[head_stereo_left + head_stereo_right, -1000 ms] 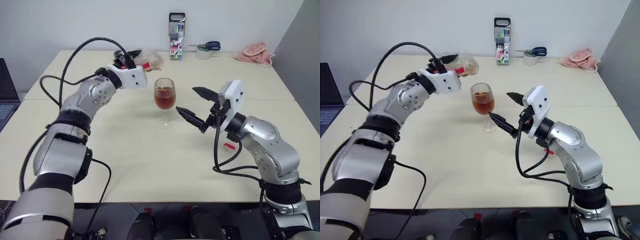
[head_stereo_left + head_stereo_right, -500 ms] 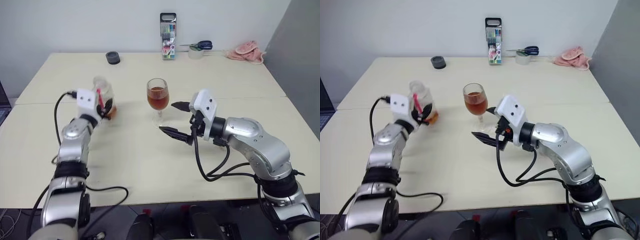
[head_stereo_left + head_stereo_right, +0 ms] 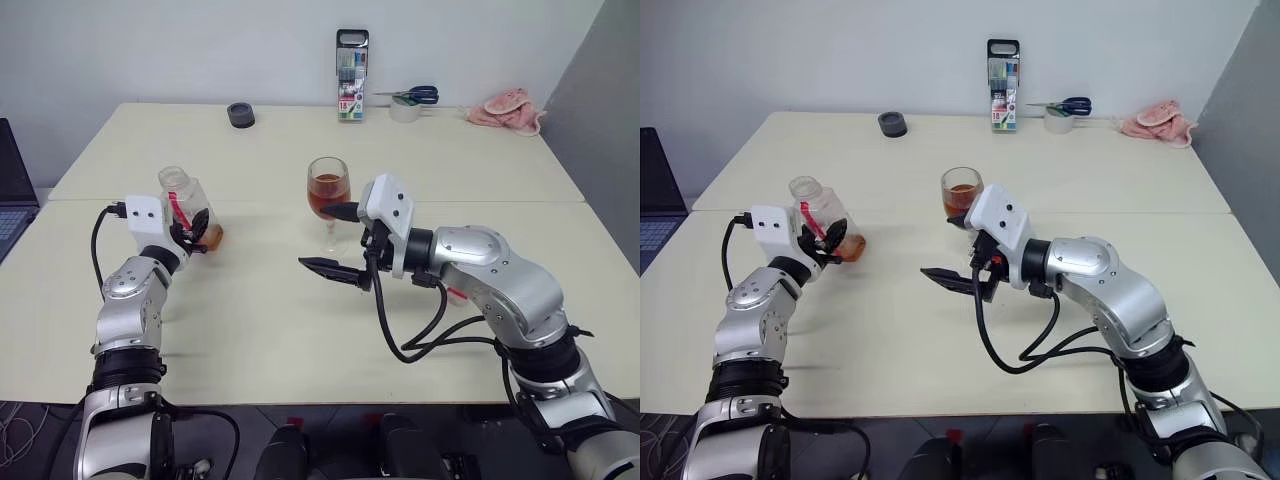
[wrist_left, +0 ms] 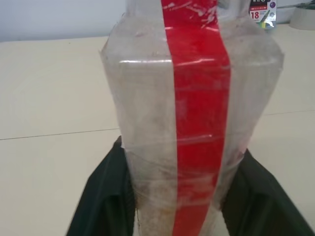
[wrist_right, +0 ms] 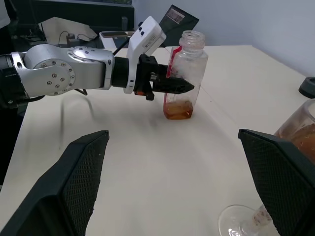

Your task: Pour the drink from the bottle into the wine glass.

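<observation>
The left gripper (image 3: pixel 197 228) has its jaws on either side of the bottle (image 3: pixel 186 209), fingers (image 4: pixel 106 196) against its lower body; whether they are clenched on it or already slack cannot be told. The one bottle stands upright on the desk (image 3: pixel 260 310) with its mouth uncapped, a red strip running down its side, and a shallow layer of the reddish-brown drink (image 5: pixel 178 111) left in its bottom. The right gripper (image 3: pixel 332 242) hangs with its jaws spread wide and released, grasping nothing, just in front of the wine glass (image 3: pixel 328 200). The one wine glass stands upright near the desk's middle, well apart from the bottle, its bowl about half full of the same drink.

Farther back lie one small dark round lid (image 3: pixel 240 115), one upright pack of coloured pens (image 3: pixel 352 61), one pair of blue-handled scissors (image 3: pixel 410 95) resting on a roll of tape (image 3: pixel 405 108), and one pink cloth (image 3: pixel 510 108). The desk is pale cream with a seam running across it, set against a plain white wall. A laptop's edge (image 3: pixel 12 190) shows at the robot's far left.
</observation>
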